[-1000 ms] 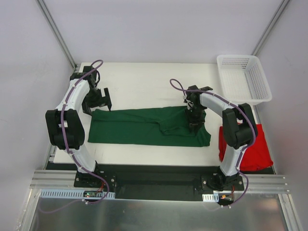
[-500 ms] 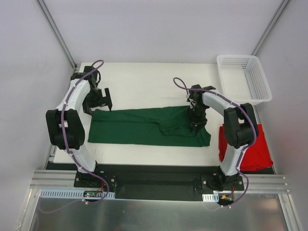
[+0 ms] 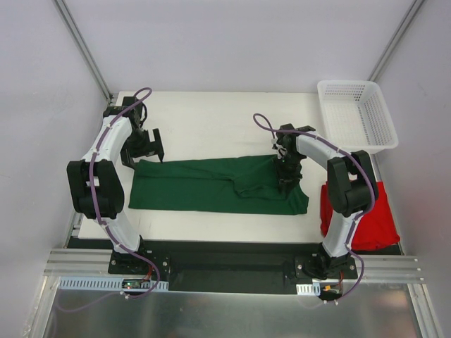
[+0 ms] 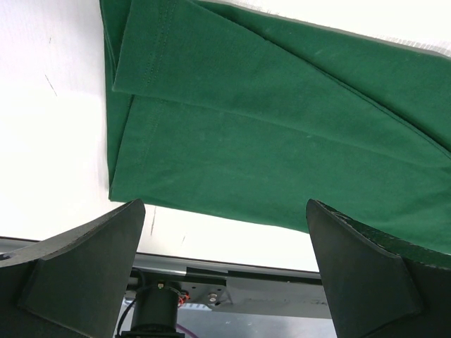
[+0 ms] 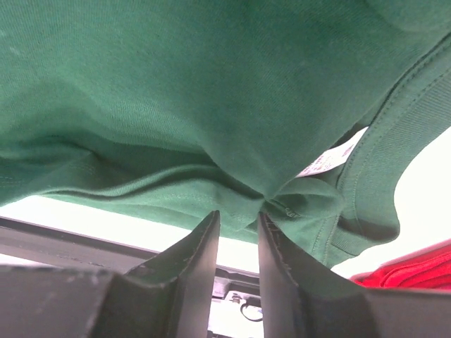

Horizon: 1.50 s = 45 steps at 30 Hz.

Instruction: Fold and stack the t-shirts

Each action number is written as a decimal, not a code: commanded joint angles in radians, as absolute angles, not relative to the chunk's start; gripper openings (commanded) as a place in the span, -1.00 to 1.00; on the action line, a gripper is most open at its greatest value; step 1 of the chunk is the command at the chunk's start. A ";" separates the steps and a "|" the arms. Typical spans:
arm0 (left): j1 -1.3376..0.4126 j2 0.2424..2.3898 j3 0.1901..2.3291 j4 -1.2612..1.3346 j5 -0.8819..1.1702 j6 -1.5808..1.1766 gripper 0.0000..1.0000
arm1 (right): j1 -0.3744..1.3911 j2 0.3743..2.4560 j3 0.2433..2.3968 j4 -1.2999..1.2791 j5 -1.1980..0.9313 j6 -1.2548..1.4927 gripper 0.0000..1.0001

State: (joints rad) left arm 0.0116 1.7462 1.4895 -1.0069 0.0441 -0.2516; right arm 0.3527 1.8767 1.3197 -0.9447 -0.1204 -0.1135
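Green t-shirt (image 3: pixel 204 186), folded into a long band, flat on the white tabletop (image 3: pixel 211 120) in front of the 2 arms.

Right hand (image 3: pixel 285 183) down on the shirt's right end, near the collar, closing on the green cloth. In the right wrist view, 2 dark fingers (image 5: pixel 190 253) nearly together, with a bunched fold between them. White label (image 5: pixel 331 158) just beside the fingers, ribbed collar (image 5: pixel 394 134) curving to the right of it.

Left hand (image 3: pixel 151 149) at the shirt's far left corner, released, fingers spread wide and gripping nothing. From the left wrist view, the hem and a folded-over layer of green cloth below the gap between the 2 fingers (image 4: pixel 84 260).

Red t-shirt (image 3: pixel 363 215) crumpled just off the green shirt's right end, on the near side. White basket (image 3: pixel 356 116) beyond the green shirt's right end, on the far side, well apart from it.
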 commanded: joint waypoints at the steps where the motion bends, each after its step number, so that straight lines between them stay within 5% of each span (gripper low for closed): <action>1: 0.005 1.729 1.511 -1.022 0.040 -0.258 0.99 | 0.350 1.870 1.319 -0.948 -0.146 -0.121 -0.47; 12: 0.005 1.730 1.513 -1.022 0.040 -0.256 0.98 | 0.350 1.868 1.310 -0.945 -0.156 -0.123 -0.72; 15: 0.003 1.730 1.511 -1.022 0.040 -0.256 0.98 | 0.351 1.858 1.302 -0.948 -0.161 -0.123 -0.97; 35: 0.005 1.738 1.516 -1.022 0.051 -0.275 0.99 | 0.452 1.729 1.216 -0.980 -0.224 -0.103 -0.98; 37: 0.003 1.738 1.517 -1.022 0.052 -0.278 0.99 | 0.466 1.729 1.210 -0.989 -0.222 -0.106 -0.90; 38: 0.003 1.736 1.516 -1.022 0.051 -0.278 0.99 | 0.474 1.730 1.209 -0.999 -0.218 -0.106 -0.76; 39: 0.003 1.736 1.517 -1.022 0.052 -0.276 0.99 | 0.482 1.727 1.209 -1.002 -0.206 -0.104 -0.35; 40: 0.003 1.735 1.517 -1.022 0.051 -0.276 0.98 | 0.483 1.723 1.209 -1.005 -0.203 -0.104 -0.29; 45: 0.003 1.730 1.517 -1.023 0.051 -0.278 0.98 | 0.486 1.689 1.249 -1.023 -0.161 -0.094 -0.42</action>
State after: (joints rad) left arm 0.0116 1.7462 1.4899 -1.0065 0.0444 -0.2562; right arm 0.4847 1.7599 1.2121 -0.9665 -0.1970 -0.1070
